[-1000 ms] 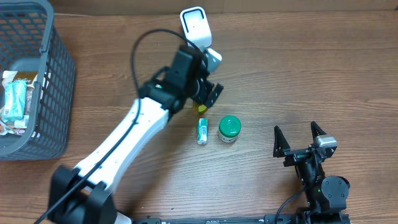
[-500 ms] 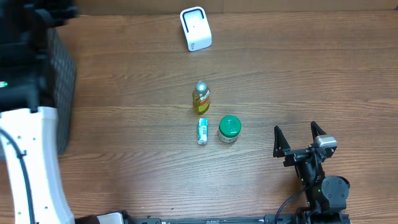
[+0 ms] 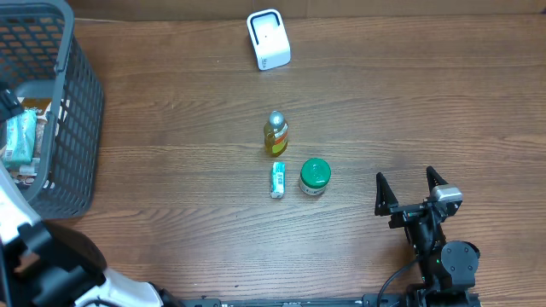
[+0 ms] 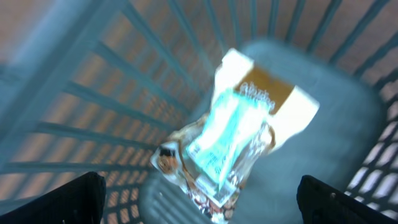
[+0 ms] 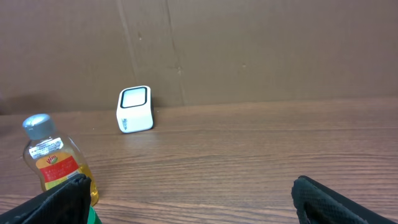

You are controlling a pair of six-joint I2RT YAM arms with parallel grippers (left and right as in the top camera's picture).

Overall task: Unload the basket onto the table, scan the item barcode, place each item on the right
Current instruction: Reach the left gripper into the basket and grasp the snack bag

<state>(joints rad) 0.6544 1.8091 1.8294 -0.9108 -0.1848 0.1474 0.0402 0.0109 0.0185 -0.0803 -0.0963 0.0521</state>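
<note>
The white barcode scanner (image 3: 268,38) stands at the table's far edge, also in the right wrist view as the scanner (image 5: 134,109). A grey basket (image 3: 81,102) at the far left holds a teal packet (image 3: 19,136) among other wrapped items. In the left wrist view my left gripper (image 4: 199,200) hangs open over the basket, above the teal packet (image 4: 233,134), with nothing between its fingers. My right gripper (image 3: 411,188) rests open and empty near the front right, seen as the gripper (image 5: 193,200) in its own view.
Mid-table stand a small yellow bottle with a silver cap (image 3: 275,134), a green-lidded jar (image 3: 314,176) and a small teal-and-white pack (image 3: 277,180) lying flat. The bottle (image 5: 53,163) stands ahead left of my right gripper. A brown wall backs the table.
My left arm has swung from beside the yellow bottle, near the scanner, over to the basket at the far left. The bottle now stands uncovered. The right arm has not moved.
</note>
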